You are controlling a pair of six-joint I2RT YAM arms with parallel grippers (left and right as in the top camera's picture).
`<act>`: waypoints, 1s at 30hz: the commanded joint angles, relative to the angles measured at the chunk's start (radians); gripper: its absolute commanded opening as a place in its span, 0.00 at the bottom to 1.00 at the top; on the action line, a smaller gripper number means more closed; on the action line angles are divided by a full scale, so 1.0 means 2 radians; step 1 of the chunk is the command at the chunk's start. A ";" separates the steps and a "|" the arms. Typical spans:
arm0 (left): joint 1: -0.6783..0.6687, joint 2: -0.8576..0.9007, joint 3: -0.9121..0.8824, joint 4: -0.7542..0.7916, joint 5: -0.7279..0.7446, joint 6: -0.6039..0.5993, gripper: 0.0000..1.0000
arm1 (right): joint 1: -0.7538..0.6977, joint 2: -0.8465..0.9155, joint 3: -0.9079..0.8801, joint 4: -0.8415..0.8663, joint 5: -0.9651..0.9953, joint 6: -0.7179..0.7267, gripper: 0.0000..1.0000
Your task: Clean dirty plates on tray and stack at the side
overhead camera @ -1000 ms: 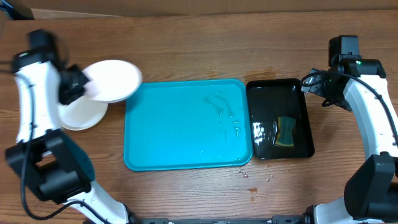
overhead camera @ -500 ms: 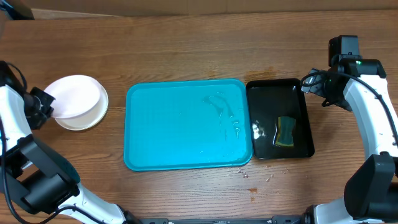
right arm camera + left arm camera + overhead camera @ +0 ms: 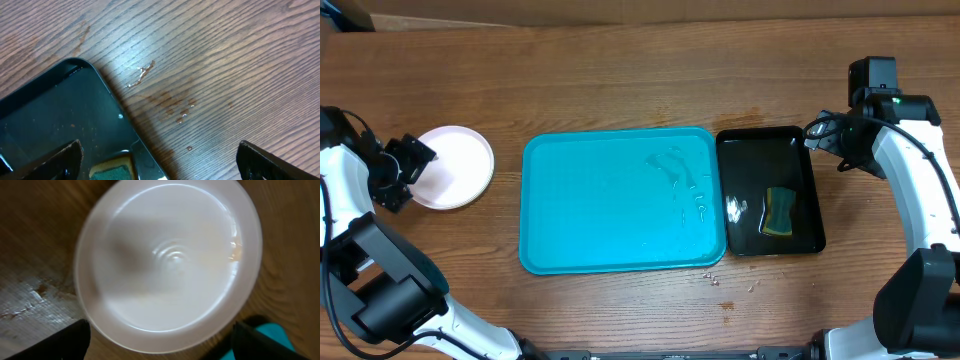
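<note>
A white plate (image 3: pixel 452 166) lies flat on the wood, left of the turquoise tray (image 3: pixel 600 215). Whether others lie under it I cannot tell. My left gripper (image 3: pixel 408 170) is at the plate's left edge, open and holding nothing. In the left wrist view the plate (image 3: pixel 167 262) fills the frame, has an orange-brown smear near its right rim, and sits just beyond the left gripper (image 3: pixel 160 347), whose fingertips (image 3: pixel 67 342) stand wide apart. No plate is on the tray, only water drops (image 3: pixel 680 175). My right gripper (image 3: pixel 820 133) hangs open over the black tray's far right corner.
A narrow black tray (image 3: pixel 745 160) sits against the turquoise tray's right side, with a green and yellow sponge (image 3: pixel 780 211) in it. In the right wrist view the black tray's corner (image 3: pixel 50 115), the sponge (image 3: pixel 112 171) and wet marks (image 3: pixel 172 102) on the wood show.
My left arm carried the white plate from the tray's left edge to the spot on the left, set it down on another plate there, and opened. The right arm has not moved.
</note>
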 commanded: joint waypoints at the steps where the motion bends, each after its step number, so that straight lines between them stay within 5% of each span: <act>1: -0.017 -0.010 0.049 -0.016 0.149 0.076 0.86 | 0.001 -0.002 0.001 0.003 0.005 0.004 1.00; 4: -0.037 -0.010 0.065 -0.031 0.171 0.086 0.88 | 0.001 -0.002 0.001 0.003 0.005 0.004 1.00; 6: -0.051 -0.010 0.065 -0.033 0.170 0.086 1.00 | 0.001 -0.002 0.001 0.003 0.005 0.004 1.00; 30: -0.108 -0.010 0.065 -0.031 0.167 0.086 1.00 | 0.001 0.002 0.001 0.003 0.005 0.004 1.00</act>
